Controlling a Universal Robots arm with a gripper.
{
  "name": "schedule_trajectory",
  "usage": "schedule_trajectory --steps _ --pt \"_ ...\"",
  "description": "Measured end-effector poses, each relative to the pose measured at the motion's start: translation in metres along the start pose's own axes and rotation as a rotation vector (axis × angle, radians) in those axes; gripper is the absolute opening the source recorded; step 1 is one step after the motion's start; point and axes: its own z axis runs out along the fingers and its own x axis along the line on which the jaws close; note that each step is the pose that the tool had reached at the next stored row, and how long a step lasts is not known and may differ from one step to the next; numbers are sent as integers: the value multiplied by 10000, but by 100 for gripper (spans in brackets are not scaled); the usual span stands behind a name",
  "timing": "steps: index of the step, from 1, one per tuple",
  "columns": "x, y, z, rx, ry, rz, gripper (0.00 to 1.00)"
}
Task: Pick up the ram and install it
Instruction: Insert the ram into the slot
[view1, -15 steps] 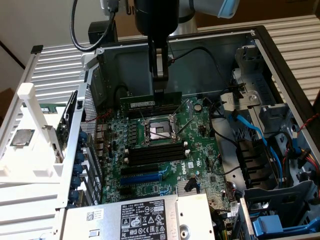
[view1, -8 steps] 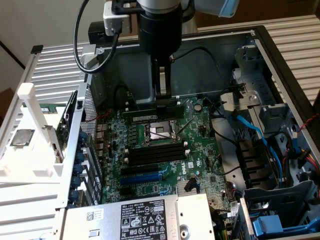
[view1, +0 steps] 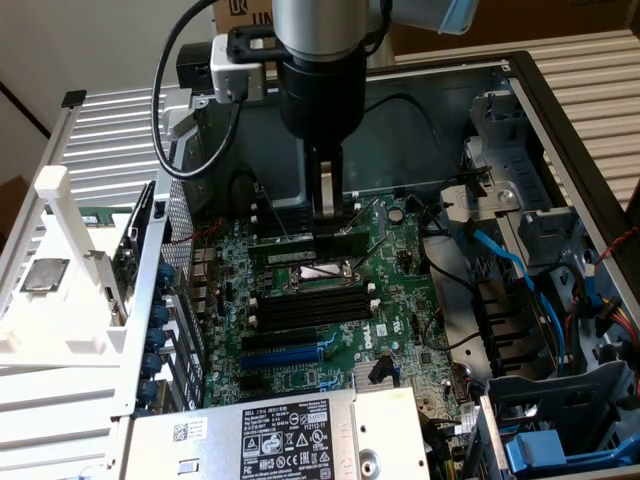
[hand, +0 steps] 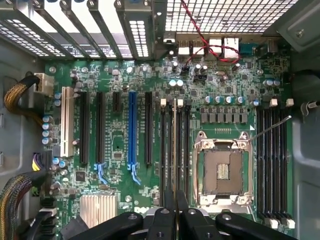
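Open PC case (view1: 450, 90), mobo (view1: 400, 330) inside, hand (view1: 328, 228) narrow, gripping ram (view1: 285, 252), over mem slots (hand: 163, 150) by CPU socket (hand: 222, 170)

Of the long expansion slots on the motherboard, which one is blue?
The blue slot, second from the CPU socket; the others are black, except a white one at the far end.

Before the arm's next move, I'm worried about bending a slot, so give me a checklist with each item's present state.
1. Gripper shut on the ram: ok.
2. Ram lined up along the memory slots: ok.
3. Ram pushed fully into a slot: not yet.
4. White slot latches open: cannot tell.
5. Red wires away from the ram: ok.
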Motion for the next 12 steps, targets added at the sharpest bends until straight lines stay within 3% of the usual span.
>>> schedule_trajectory --steps 2,7,12 --pt "3 -1 22 6 40 3 12" --pt "-13 -3 63 45 286 10 12" --pt "-80 -4 113 67 428 15 12"
